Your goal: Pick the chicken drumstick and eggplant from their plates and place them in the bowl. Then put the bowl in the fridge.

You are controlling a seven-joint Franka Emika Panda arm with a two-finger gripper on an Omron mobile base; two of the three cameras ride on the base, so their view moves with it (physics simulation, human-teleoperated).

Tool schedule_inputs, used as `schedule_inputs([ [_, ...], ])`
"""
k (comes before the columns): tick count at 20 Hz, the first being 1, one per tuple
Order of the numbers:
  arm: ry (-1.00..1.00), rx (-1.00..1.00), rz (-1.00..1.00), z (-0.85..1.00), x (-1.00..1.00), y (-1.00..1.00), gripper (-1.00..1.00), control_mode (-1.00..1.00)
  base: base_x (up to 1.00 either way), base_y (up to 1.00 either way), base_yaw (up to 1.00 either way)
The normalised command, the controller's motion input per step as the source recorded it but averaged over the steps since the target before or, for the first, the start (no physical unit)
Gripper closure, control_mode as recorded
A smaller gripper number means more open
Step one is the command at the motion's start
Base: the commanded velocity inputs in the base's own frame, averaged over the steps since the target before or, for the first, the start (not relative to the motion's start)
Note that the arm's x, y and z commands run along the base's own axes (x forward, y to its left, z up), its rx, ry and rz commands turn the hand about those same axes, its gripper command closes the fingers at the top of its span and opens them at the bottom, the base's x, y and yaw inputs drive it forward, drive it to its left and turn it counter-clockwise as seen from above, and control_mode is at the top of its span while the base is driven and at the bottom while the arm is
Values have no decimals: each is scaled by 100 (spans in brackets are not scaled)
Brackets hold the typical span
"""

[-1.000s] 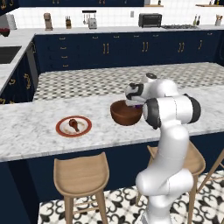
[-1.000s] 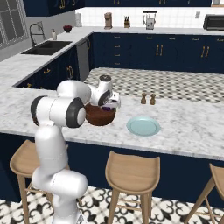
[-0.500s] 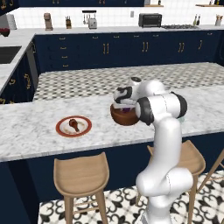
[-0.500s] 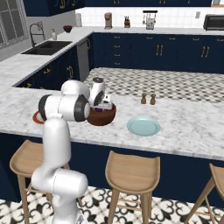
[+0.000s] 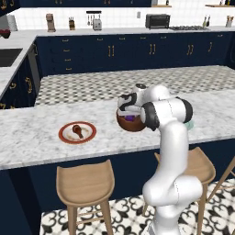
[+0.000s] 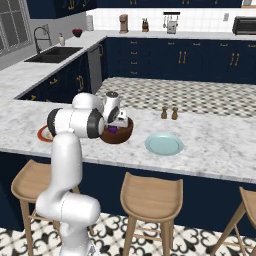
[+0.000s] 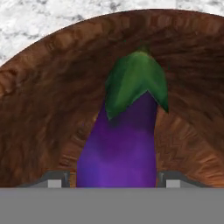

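Stools: nearest to us, we see wooden stools tucked under the counter's front edge, one right beside the robot's white trunk.
Arm: we watch it rise from the floor by the stools, fold at a dark elbow joint at counter height, and bend its forearm sideways and down over the bowl.
Gripper: it points down into the bowl, the two finger tips standing to either side of the eggplant's purple body.
Fingers: we see a sliver of gap between each tip and the purple skin, so the jaws look parted rather than clamped; whether they touch it at all, we cannot tell for sure.
Eggplant: it is inside the bowl, purple body nearest the hand, green cap pointing away toward the far wall of the bowl; in the right base view we catch a bit of purple under the hand.
Bowl: dark brown wood, it stands on the marble counter just in front of the arm's elbow, between the two plates.
Red-rimmed plate: it lies on the counter, well apart from the bowl, on the robot's left.
Chicken drumstick: we spot it lying on the red-rimmed plate, small and brown.
Pale blue plate: it sits flat near the bowl on the robot's right.
Shakers: two small dark ones stand together at the counter's far edge, beyond the blue plate.
Far wall: navy cabinets with gold handles run under a white counter with small appliances.
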Motion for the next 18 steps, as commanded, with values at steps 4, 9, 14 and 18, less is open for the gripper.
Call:
schedule_inputs([
  [4,-1,0,0,62,-22,6,-100,-100,0,0,0],
  [9,-3,0,0,96,-41,22,-100,-100,0,0,0],
  [14,-9,0,0,52,-100,61,-100,-100,0,0,0],
  [18,-7,0,0,0,-100,100,-100,-100,0,0,0],
])
